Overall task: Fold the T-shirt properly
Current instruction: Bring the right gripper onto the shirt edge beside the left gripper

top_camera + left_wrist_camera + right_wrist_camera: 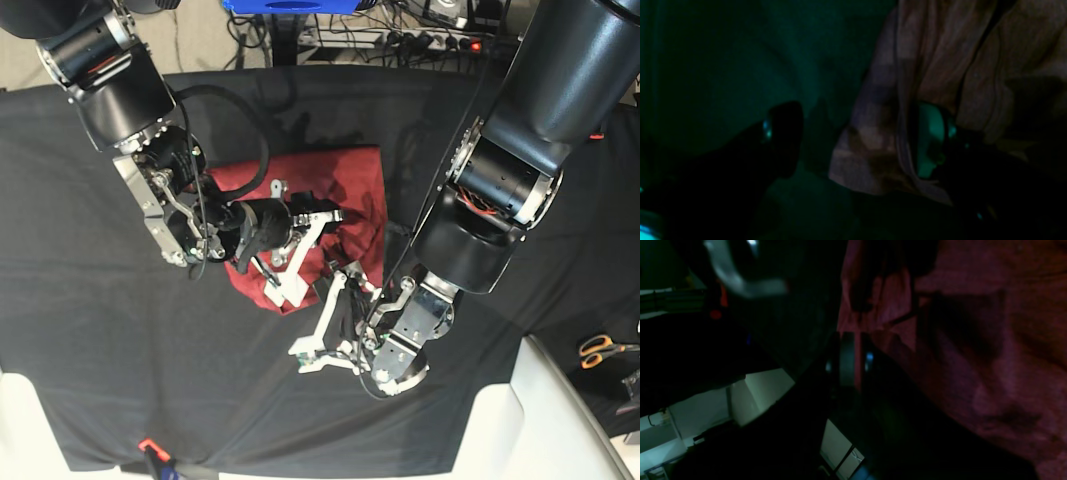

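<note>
The maroon T-shirt [345,185] lies bunched on the black table cloth [100,340] at mid table. My right gripper [300,255] is over its middle. In the right wrist view the gripper [857,363] is shut on a thin fold of the shirt [973,356]. My left gripper [338,300] is at the shirt's front edge. In the left wrist view its jaws [857,140] stand wide apart, and the shirt's hem [940,66] hangs between them, draped against the right finger [930,143].
Orange-handled scissors [598,348] lie on the cloth at the right. A white table edge [560,420] shows at the front right. Cables and a power strip [420,40] run along the back. The two arms are close together over the shirt.
</note>
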Controlling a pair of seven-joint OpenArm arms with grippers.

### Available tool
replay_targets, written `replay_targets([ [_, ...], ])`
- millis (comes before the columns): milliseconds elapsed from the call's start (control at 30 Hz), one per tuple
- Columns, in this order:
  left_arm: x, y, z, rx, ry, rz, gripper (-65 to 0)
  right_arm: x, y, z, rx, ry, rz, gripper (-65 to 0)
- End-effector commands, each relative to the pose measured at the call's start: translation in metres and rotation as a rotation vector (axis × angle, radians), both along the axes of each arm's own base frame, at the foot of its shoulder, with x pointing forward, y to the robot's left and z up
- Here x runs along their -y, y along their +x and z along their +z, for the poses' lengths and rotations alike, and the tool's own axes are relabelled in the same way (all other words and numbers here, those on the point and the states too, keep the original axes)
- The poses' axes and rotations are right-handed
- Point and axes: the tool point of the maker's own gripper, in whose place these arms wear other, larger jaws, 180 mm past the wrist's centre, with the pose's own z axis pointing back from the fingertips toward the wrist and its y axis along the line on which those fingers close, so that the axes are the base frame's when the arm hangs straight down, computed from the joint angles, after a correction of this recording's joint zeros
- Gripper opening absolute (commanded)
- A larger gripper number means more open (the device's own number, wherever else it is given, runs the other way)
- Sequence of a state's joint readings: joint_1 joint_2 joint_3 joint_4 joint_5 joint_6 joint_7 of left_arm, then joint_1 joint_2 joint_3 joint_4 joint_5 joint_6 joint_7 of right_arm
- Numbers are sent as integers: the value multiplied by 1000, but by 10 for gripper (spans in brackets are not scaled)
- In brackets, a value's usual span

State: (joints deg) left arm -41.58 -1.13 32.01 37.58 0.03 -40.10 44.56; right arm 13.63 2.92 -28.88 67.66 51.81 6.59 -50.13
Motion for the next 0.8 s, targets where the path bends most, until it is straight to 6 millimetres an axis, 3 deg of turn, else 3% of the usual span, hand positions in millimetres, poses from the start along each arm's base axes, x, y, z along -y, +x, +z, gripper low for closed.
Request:
replay_targets([
  [0, 6, 18, 20, 51, -21, -2, -196, -5, 12, 11, 29, 29, -4, -615],
  [333, 6, 18, 20, 50, -21, -2, -196, 4, 23, -5, 26, 14, -73, -615],
  [567, 7, 18, 20, 50, -22, -3, -196, 3, 41, 5, 87, 36, -114, -615],
  [767, 7, 18, 20, 50, -22, -3, -196, -11, 50, 8, 74, 48, -114, -615],
])
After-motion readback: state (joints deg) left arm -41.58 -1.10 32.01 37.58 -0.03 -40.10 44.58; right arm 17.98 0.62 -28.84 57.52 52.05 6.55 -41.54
